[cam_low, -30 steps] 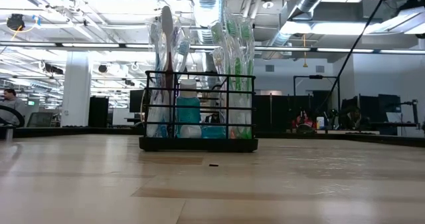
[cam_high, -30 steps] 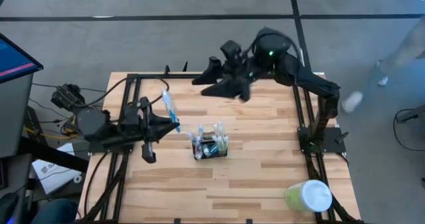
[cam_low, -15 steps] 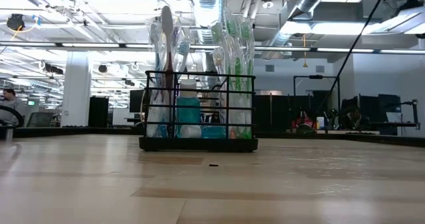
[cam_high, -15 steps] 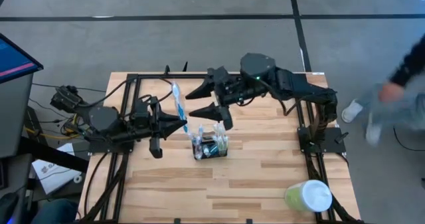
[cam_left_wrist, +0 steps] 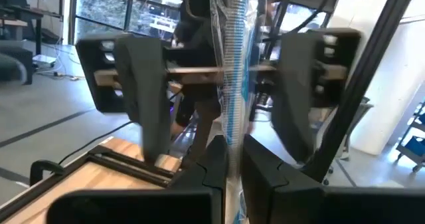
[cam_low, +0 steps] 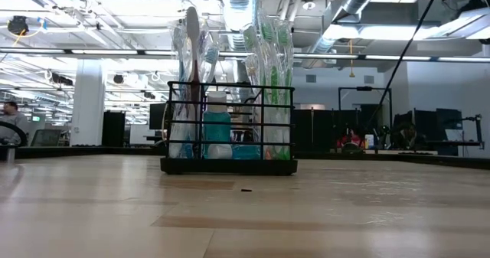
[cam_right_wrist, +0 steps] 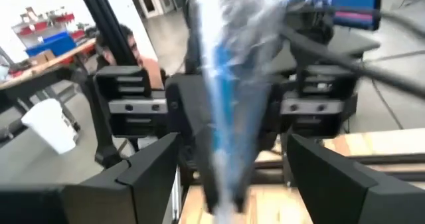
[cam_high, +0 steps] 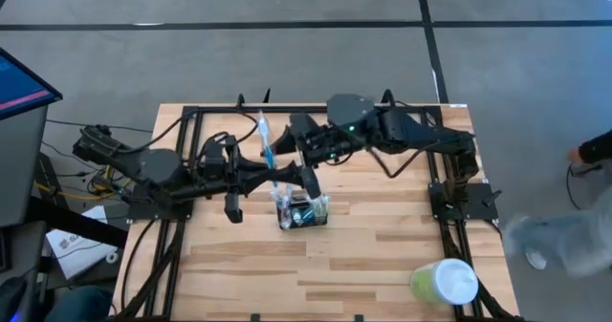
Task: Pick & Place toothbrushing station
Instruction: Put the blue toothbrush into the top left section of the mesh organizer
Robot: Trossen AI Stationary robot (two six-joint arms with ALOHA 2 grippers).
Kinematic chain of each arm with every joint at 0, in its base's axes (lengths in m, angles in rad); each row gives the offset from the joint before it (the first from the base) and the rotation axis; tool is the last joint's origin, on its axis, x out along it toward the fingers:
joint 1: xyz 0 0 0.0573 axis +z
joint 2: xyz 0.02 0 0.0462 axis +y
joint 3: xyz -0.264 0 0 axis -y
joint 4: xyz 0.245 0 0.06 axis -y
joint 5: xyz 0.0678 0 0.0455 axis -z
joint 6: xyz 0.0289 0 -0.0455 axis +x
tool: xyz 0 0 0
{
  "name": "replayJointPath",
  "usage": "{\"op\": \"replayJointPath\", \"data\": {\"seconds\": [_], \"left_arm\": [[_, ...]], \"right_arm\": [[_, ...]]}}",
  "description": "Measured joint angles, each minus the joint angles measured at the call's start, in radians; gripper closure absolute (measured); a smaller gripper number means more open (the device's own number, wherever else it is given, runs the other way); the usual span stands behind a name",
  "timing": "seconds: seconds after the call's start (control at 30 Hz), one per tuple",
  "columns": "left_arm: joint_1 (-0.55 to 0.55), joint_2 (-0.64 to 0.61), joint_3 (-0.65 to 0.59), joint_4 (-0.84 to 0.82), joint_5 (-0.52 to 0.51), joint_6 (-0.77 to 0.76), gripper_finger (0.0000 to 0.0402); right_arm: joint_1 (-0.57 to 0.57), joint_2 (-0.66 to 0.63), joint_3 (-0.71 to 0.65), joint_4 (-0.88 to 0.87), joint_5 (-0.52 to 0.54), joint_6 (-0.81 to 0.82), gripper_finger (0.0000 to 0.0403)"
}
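I see a matt pale wood table, a black wire-metal station, and glossy clear plastic wrap on the toothbrush.

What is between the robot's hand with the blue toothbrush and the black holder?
Nothing visible. The left hand is shut on the wrapped toothbrush high above the black holder. The right hand, open, faces it around the toothbrush, not between them.

Blurred in right wrist view: wrapped toothbrush. Cut off at edge: passing person, likewise blurred.

Left gripper clamped, right gripper spread, facing
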Motion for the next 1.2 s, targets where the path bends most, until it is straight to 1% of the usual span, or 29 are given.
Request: {"op": "replayJointPath", "data": {"seconds": [0.17, 0.3, 0.43, 0.6, 0.67, 0.73, 0.8, 0.87, 0.97, 1.03, 1.1, 1.2], "left_arm": [[0.002, 0.005, 0.000, -0.005, 0.001, -0.002, 0.0390], [0.001, 0.007, 0.000, -0.007, -0.003, -0.002, 0.0390], [0.001, 0.007, 0.000, -0.007, -0.004, -0.002, 0.0390], [0.001, 0.007, 0.000, -0.007, 0.001, -0.002, 0.0389], [-0.001, 0.007, 0.000, -0.008, -0.002, -0.009, 0.0381], [-0.006, 0.007, 0.000, -0.007, 0.013, -0.007, 0.0367], [-0.012, 0.007, 0.000, -0.019, 0.013, 0.002, 0.0347], [-0.020, 0.004, 0.000, -0.053, 0.009, -0.027, 0.0325], [-0.040, -0.025, 0.000, -0.175, -0.057, -0.126, 0.0290], [-0.047, -0.046, 0.000, -0.239, -0.097, -0.187, 0.0262], [-0.046, -0.060, 0.000, -0.233, -0.108, -0.200, 0.0235], [-0.043, -0.077, 0.000, -0.182, -0.121, -0.161, 0.0202]], "right_arm": [[0.014, 0.001, -0.001, 0.005, 0.027, 0.000, 0.0145], [0.014, -0.010, -0.001, 0.005, 0.035, 0.001, 0.0177], [0.016, -0.011, 0.000, 0.001, 0.032, 0.000, 0.0236], [0.026, -0.011, 0.000, -0.004, 0.032, -0.021, 0.0341], [0.026, -0.011, 0.000, -0.012, 0.031, -0.029, 0.0380], [0.026, -0.011, 0.000, -0.014, 0.038, -0.023, 0.0385], [0.026, -0.011, 0.000, -0.035, 0.073, -0.004, 0.0378], [0.027, -0.011, 0.000, -0.074, 0.099, 0.003, 0.0380], [0.029, -0.011, 0.000, -0.132, 0.110, 0.003, 0.0388], [0.039, -0.011, 0.000, -0.155, 0.141, 0.003, 0.0388], [0.056, -0.011, 0.000, -0.178, 0.178, 0.002, 0.0386], [0.081, -0.007, 0.000, -0.204, 0.215, -0.012, 0.0387]]}}
